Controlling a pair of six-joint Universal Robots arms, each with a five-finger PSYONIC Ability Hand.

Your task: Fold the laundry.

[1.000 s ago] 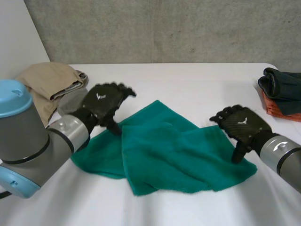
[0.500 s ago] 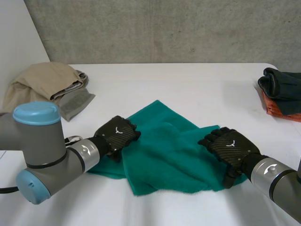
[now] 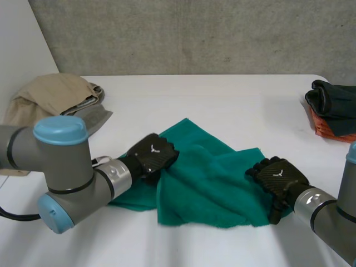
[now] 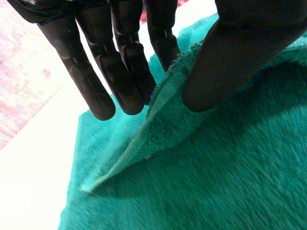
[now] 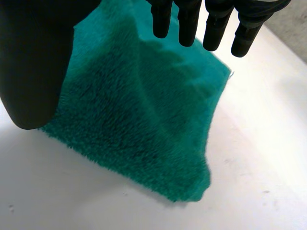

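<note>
head view has the green towel [image 3: 211, 178] lying crumpled and partly doubled over near the middle of the white bench [image 3: 222, 105], one corner pointing to the far side. the left hand [image 3: 153, 158] sits on the towel's left part, at a raised edge. left wrist view gives the grasp: the fingers [image 4: 103, 91] are on one side of that lifted edge and the thumb [image 4: 230, 57] on the other, so the towel [image 4: 216, 182] is pinched between them and stands up in a ridge while the rest lies flat below. the right hand [image 3: 278, 178] is over the towel's right edge, close to its near right corner. right wrist view shows its fingers [image 5: 187, 24] straight and spread wide from the thumb [image 5: 38, 62], holding nothing, with the towel [image 5: 144, 120] flat under the palm and one corner reaching out over bare bench. at the far left of the bench lie a beige garment [image 3: 50, 94] and a grey cloth [image 3: 92, 114] just beside it. at the far right edge, dark clothes [image 3: 334, 103] rest on an orange cloth [image 3: 325, 128], well apart from the towel.
</note>
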